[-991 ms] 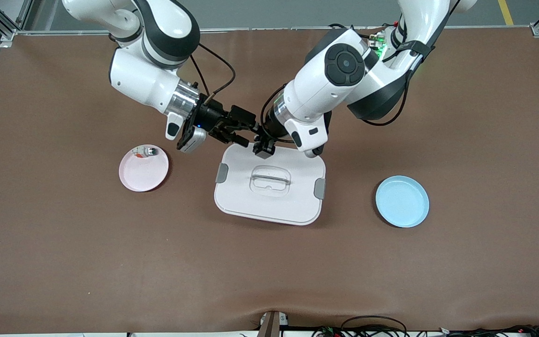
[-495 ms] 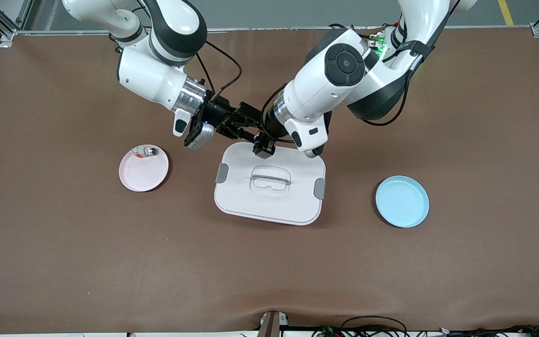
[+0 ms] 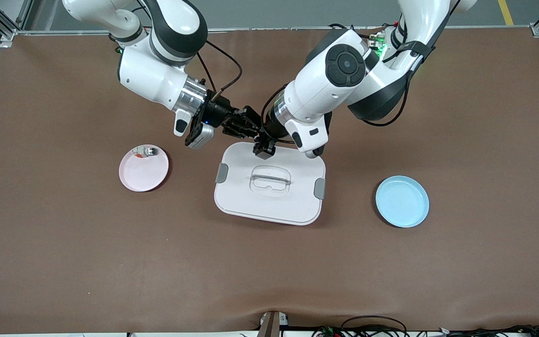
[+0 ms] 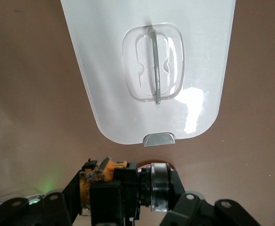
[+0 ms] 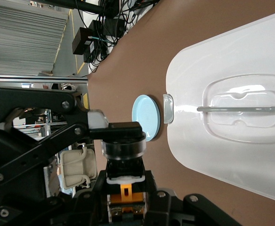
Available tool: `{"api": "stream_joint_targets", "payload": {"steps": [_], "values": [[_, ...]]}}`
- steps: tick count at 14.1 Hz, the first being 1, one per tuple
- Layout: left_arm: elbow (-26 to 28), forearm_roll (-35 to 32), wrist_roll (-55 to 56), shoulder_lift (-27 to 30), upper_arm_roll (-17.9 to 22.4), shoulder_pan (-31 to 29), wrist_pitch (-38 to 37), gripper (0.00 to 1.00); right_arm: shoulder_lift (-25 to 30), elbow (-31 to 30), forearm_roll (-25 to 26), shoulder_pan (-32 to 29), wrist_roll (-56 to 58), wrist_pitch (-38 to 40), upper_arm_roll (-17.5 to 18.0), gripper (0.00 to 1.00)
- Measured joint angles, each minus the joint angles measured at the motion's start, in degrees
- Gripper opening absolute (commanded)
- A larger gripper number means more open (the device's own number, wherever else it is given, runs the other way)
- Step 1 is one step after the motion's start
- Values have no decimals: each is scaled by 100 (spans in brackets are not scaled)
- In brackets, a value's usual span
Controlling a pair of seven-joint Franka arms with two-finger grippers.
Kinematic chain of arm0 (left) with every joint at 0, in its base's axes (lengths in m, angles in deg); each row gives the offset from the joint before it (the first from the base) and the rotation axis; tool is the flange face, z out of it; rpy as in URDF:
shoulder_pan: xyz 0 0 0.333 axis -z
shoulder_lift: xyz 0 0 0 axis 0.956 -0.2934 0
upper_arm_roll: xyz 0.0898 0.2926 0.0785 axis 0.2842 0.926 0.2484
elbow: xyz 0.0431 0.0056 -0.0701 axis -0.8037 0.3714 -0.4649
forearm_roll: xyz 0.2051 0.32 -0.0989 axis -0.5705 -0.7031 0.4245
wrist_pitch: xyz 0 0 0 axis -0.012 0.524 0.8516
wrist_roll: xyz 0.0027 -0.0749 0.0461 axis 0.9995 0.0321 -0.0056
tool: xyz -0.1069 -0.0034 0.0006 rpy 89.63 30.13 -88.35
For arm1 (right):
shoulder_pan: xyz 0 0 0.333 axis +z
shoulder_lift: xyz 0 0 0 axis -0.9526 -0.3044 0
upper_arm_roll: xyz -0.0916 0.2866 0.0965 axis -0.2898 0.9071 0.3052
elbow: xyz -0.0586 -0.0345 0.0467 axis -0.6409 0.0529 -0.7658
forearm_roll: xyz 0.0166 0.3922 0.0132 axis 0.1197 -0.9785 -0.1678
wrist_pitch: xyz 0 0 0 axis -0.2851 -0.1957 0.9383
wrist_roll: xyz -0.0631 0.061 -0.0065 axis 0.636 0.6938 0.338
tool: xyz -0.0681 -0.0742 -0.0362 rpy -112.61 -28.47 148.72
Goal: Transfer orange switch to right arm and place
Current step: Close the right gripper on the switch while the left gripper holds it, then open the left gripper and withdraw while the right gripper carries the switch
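Handover stage, mid-air, both grippers over the farther edge of the white lidded box (image 3: 269, 185).

L gripper (image 3: 264, 149): fingers clamped on the orange switch (image 4: 110, 181). L wrist view shows the switch body pinched between the pads, tan/orange bit at one end, metal ring at the other.

R gripper (image 3: 245, 127): tips right up against the L gripper's tips. R wrist view shows R pads on either side of the switch's orange and white base, with the L gripper's fingers gripping the ringed end farther out. R fingers look closed onto it, judging by the absence of any gap, but contact pressure can't be confirmed.

Progress (judgement): pick-up done, switch brought to the meeting point, R arm in position and prob. gripping. Left to do: L fingers release, arms separate, R arm carries the switch to a plate and sets it down. Which plate isn't stated. Pink plate (image 3: 143, 167) at the R arm's end already holds a small silver-white part (image 3: 146, 151); blue plate (image 3: 402, 201) at the L arm's end.

Hard to see:
- Front view: switch itself hidden among the black fingers, no orange visible.
- Round orange face not visible in any view.
- Wrist views cut off both grippers' own bodies.
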Motion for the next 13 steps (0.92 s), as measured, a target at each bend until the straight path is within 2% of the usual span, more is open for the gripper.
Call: {"api": "stream_joint_targets", "payload": {"steps": [1, 3, 4, 10, 11, 13], "values": [[0, 0, 0, -2, 0, 0, 0, 0, -3, 1, -1, 0, 0, 0, 0, 0], [0, 0, 0, -7, 3, 0, 0, 59, -11, 5, -2, 0, 0, 0, 0, 0], [0, 0, 0, -7, 6, 0, -2, 100, -16, 11, -2, 0, 0, 0, 0, 0], [-53, -218, -151, -7, 87, -11, -176, 100, -79, 28, 75, 8, 344, 0, -2, 0], [-72, -326, -192, -3, 90, -18, -196, 100, -97, 28, 231, 7, 564, 0, -11, 0], [-150, -514, -536, 65, 121, -90, -299, 100, -143, 24, 869, 7, 794, 2, -48, 0]]}}
